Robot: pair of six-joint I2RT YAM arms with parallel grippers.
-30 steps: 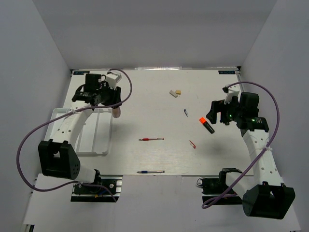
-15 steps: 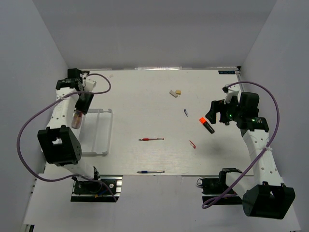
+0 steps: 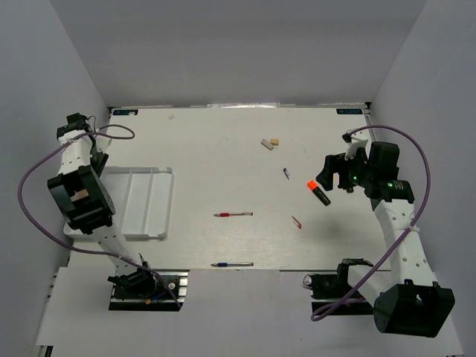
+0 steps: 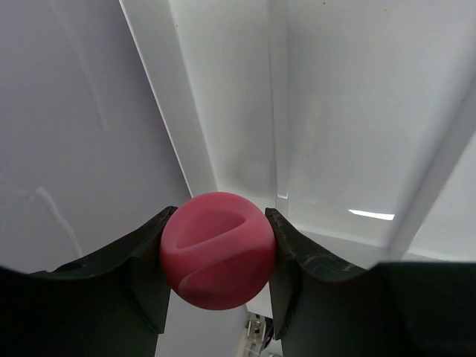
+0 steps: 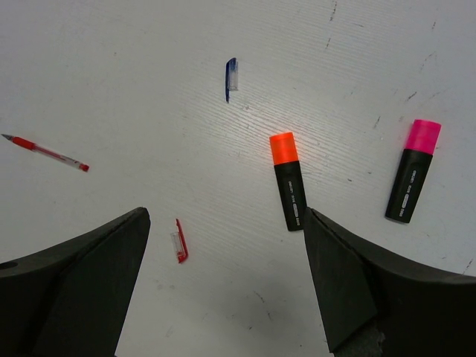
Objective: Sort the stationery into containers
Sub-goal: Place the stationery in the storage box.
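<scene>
My left gripper (image 4: 218,223) is shut on the round pink cap of the pink-capped tube (image 4: 212,256). It hangs over the left end of the white divided tray (image 4: 279,97). In the top view the left gripper (image 3: 96,158) is at the far left, by the tray (image 3: 141,202). My right gripper (image 5: 224,216) is open and empty above the table. An orange-capped highlighter (image 5: 290,190) lies just beyond its right finger, and a pink-capped highlighter (image 5: 411,178) lies further right. The top view shows the right gripper (image 3: 327,178) and the orange highlighter (image 3: 318,192).
A red pen (image 3: 233,214) lies mid-table and a blue pen (image 3: 232,264) at the near edge. Two small erasers (image 3: 269,143) lie at the back. A blue cap (image 3: 286,174) and a red cap (image 3: 297,222) lie near the right gripper. Grey walls enclose the table.
My left arm has swung left from beside the tray to the far left edge, carrying the pink-capped tube. The right arm has not moved.
</scene>
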